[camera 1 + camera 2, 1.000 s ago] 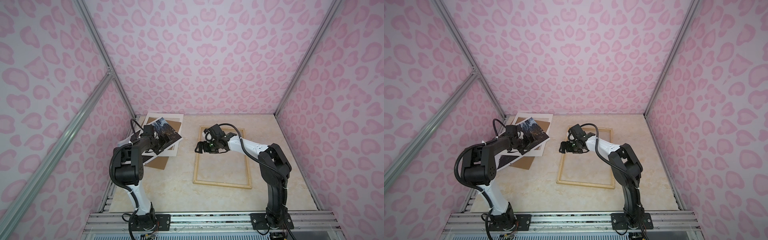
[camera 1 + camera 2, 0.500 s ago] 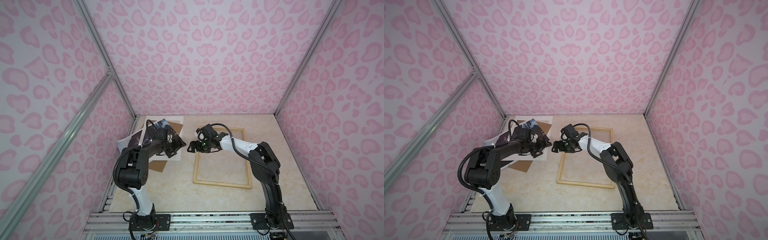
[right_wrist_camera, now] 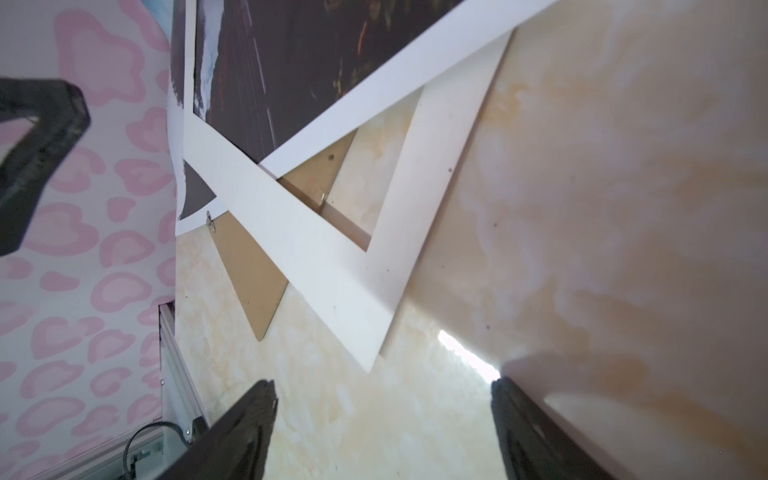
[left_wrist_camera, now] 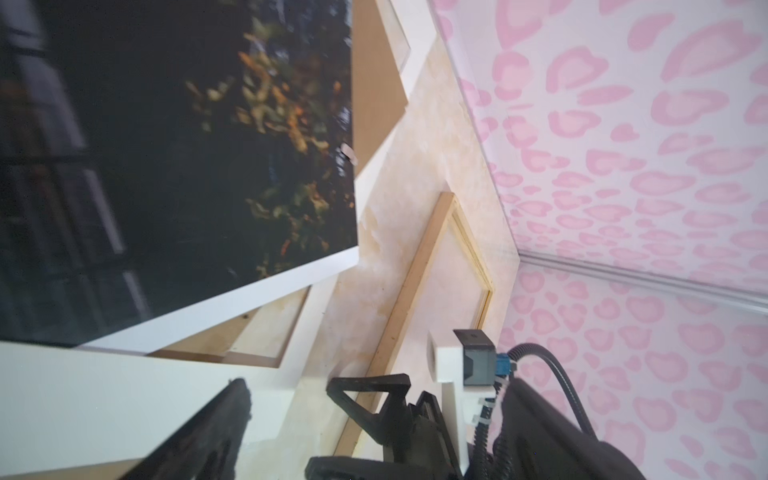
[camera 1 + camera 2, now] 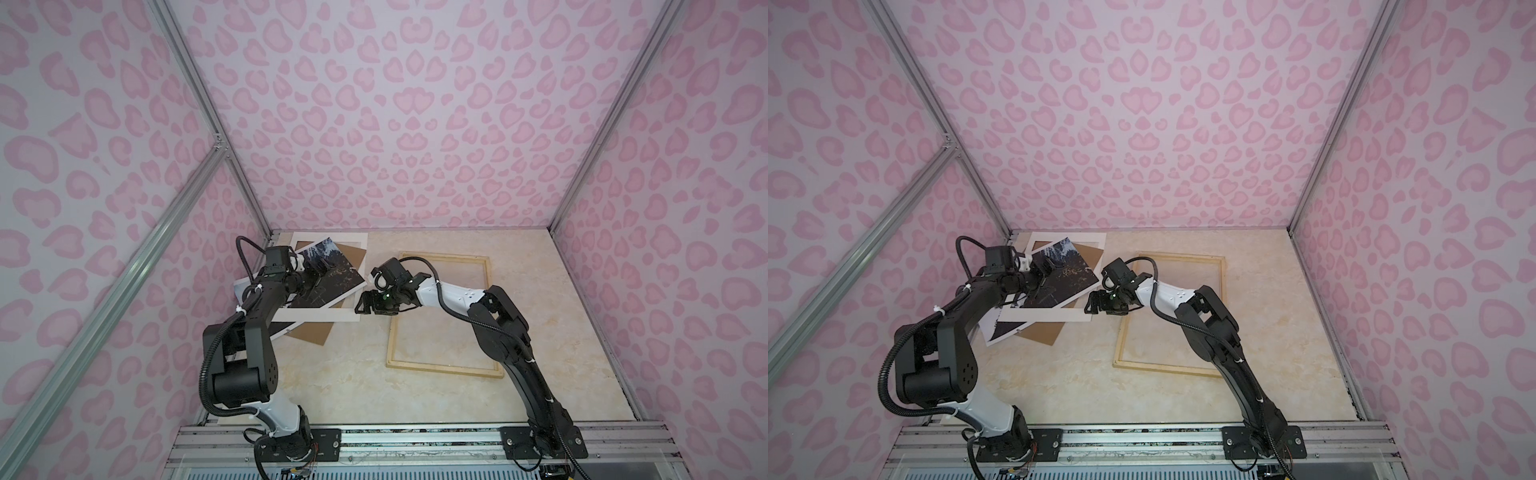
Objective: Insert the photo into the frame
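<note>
The photo (image 5: 332,282) (image 5: 1063,282), a dark forest print with a white margin, lies tilted on a pile at the back left. In the left wrist view the photo (image 4: 166,166) fills the near field. My left gripper (image 5: 318,274) (image 5: 1044,270) hovers open over the photo's left part; both of its fingers (image 4: 224,415) show in its wrist view. The frame (image 5: 440,371) (image 5: 1167,368) (image 4: 415,282) of pale wood lies flat, right of the pile. Between pile and frame, my right gripper (image 5: 359,305) (image 5: 1089,305) (image 3: 382,395) is open, nothing in it.
A white mat board (image 5: 324,326) (image 3: 332,291) lies under the photo, its corner pointing at my right gripper. Under that sits a brown backing board (image 5: 313,334) (image 3: 253,270). Another paper print (image 5: 1000,328) pokes out at the pile's left. Pink patterned walls close three sides.
My right gripper has moved left off the frame to the mat board's near corner, its jaws narrowing slightly. My left gripper reached right over the photo, then drew back left.
</note>
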Controlling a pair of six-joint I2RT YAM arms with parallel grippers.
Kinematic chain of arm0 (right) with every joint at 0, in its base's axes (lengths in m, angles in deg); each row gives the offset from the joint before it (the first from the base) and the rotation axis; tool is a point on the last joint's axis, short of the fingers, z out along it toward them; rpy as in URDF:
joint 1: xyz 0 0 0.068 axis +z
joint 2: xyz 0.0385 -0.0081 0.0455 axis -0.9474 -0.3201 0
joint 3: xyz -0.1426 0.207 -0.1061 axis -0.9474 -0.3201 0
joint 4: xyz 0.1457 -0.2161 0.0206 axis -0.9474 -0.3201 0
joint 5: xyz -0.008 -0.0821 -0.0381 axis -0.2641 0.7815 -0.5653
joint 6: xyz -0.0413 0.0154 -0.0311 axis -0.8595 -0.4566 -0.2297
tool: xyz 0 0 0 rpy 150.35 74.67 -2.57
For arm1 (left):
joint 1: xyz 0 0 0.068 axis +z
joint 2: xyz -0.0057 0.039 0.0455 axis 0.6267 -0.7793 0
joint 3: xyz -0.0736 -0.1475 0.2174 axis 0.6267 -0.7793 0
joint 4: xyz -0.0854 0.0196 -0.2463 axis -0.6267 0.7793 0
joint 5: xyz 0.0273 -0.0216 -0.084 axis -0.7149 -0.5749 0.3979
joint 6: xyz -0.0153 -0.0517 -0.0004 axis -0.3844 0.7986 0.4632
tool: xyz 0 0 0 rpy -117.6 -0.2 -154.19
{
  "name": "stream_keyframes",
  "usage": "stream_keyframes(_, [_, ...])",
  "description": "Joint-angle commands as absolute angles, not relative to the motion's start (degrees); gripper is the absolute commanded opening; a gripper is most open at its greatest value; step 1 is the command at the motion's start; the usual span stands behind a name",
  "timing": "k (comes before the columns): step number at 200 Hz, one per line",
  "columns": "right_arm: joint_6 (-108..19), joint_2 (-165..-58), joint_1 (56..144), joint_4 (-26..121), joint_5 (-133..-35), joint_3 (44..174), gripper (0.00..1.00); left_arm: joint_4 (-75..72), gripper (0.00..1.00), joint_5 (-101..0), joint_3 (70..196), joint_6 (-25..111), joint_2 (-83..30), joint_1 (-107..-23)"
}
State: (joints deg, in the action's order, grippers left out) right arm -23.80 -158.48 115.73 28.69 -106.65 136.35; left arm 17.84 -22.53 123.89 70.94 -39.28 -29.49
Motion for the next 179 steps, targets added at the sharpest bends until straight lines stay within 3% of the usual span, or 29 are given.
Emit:
stream_keyframes(1, [-18.7, -160.0, 116.5, 30.6, -106.9, 136.0, 0.84, 20.3, 0.97, -22.3, 123.0, 68.8, -40.7, -28.1])
stream_keyframes(69, [-1.0, -157.6, 118.5, 41.9, -103.6, 126.1, 0.90, 17.7, 0.97, -24.2, 119.4, 69.2, -47.9, -27.8])
stream_keyframes(116, [4.1, -158.1, 119.5, 43.6, -101.5, 126.8, 0.95, 18.5, 0.97, -25.8, 118.9, 68.4, -49.3, -27.3])
stream_keyframes(179, [6.5, -162.0, 119.3, 51.2, -101.9, 128.7, 0.90, 19.4, 0.97, -26.3, 118.3, 67.2, -49.3, -27.2])
